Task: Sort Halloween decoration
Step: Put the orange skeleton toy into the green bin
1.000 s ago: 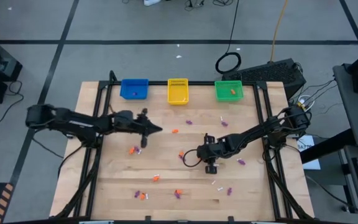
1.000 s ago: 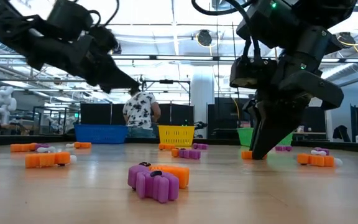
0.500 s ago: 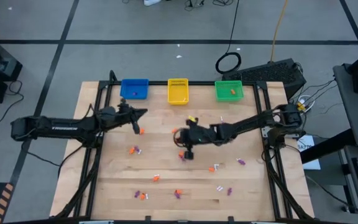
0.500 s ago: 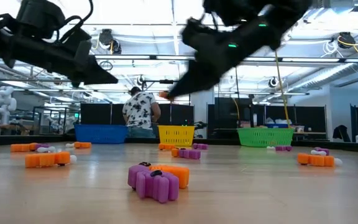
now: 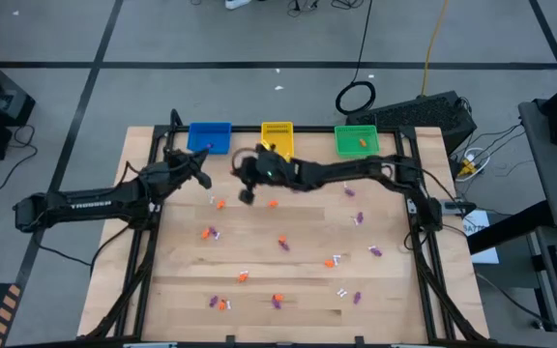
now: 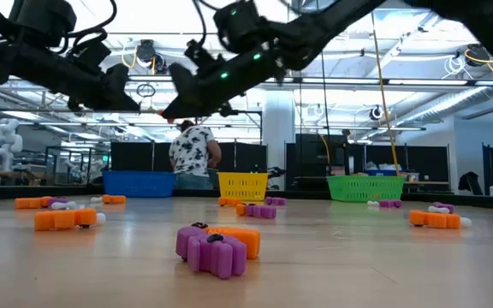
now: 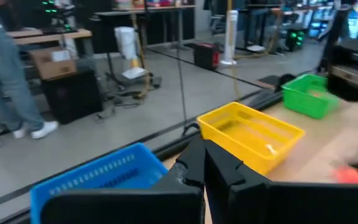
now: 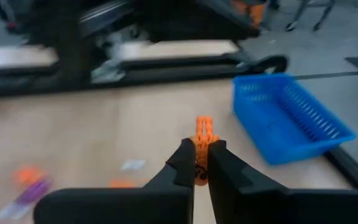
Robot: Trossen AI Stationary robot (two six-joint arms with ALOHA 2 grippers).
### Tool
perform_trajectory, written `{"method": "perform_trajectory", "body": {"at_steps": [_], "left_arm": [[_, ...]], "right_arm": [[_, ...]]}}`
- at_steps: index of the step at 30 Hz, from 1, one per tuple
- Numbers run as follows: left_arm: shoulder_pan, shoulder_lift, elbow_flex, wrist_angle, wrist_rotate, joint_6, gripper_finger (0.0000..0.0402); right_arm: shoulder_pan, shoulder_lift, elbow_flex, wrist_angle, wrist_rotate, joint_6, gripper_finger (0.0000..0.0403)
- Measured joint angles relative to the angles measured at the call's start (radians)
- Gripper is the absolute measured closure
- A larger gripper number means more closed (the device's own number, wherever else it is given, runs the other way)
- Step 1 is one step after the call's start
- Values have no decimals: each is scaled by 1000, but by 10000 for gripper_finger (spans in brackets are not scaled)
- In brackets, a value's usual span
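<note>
— Pinching an orange trinket (image 8: pixel 200 138) at its end, the right end effector (image 8: pixel 201 163) hangs clamped near the blue basket (image 8: pixel 291 117).

— Left end effector (image 7: pixel 204 167)?

— Shut, empty. Those Halloween decoration (image 5: pixel 281 243) bits scattered over the worktop (image 5: pixel 395 290) look light, rubbery; grip mid-body.
</note>
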Motion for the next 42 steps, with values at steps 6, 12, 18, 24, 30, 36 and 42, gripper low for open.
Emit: {"method": "perform_trajectory", "body": {"at_steps": [6, 12, 18, 24, 30, 36, 42], "left_arm": [[27, -43, 0, -25, -9, 0, 400], [28, -55, 0, -41, -11, 0, 400], [28, -56, 0, -42, -11, 2, 400], [28, -56, 0, -47, -1, 7, 400], [28, -56, 0, -47, 82, 8, 400], [28, -47, 0, -47, 231, 4, 400], [28, 13, 0, -48, 337, 0, 400]], "right_arm": [[-57, 150, 218, -50, -6, 10, 392], [-82, 137, 317, -301, 7, -49, 392], [-119, -42, 303, -694, 179, -94, 392], [-214, -209, 176, -970, 205, -15, 398], [-330, -383, -120, -981, 205, 95, 401], [-496, -458, -353, -875, 137, 141, 401], [-639, -421, -422, -842, 93, 112, 401]]}}
